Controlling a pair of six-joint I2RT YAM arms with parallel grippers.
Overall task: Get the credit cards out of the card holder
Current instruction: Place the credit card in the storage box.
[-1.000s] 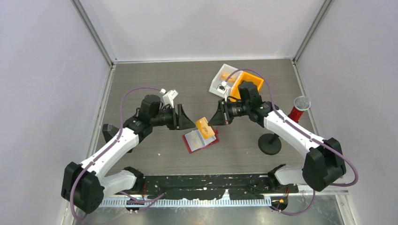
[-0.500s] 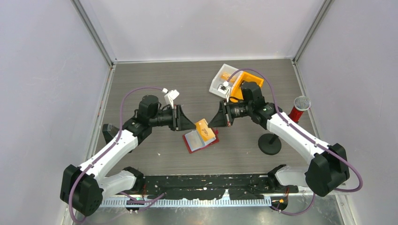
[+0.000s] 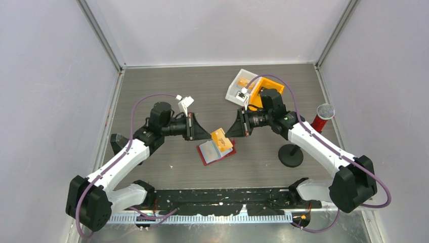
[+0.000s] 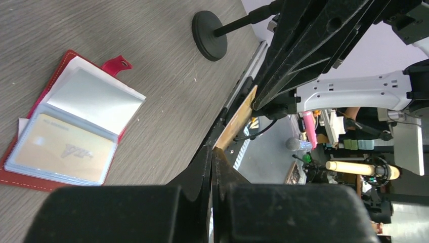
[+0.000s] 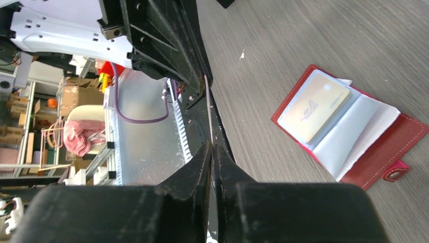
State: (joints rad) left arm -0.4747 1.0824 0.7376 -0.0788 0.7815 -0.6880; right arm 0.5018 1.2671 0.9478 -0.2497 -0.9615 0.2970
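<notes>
The red card holder (image 3: pixel 215 153) lies open on the table, its pale sleeves up, with one tan credit card (image 4: pixel 63 149) showing in a sleeve. A second orange-tan credit card (image 3: pixel 221 136) hangs just above it, pinched from both sides. My left gripper (image 3: pixel 208 134) is shut on its left edge; in the left wrist view the card (image 4: pixel 238 121) runs edge-on out of the jaws (image 4: pixel 212 149). My right gripper (image 3: pixel 228 132) holds the opposite edge, its jaws (image 5: pixel 211 148) almost together round the thin card edge (image 5: pixel 208 109). The card holder (image 5: pixel 349 134) lies below it.
A white bin (image 3: pixel 239 83) and an orange bin (image 3: pixel 262 87) stand at the back right, behind my right arm. A red microphone (image 3: pixel 323 117) on a black round-based stand (image 3: pixel 291 156) is right of the card holder. Grey walls close in the table on three sides.
My left gripper's fingers have closed onto the card's left edge. The card and the right gripper have stayed almost where they were.
</notes>
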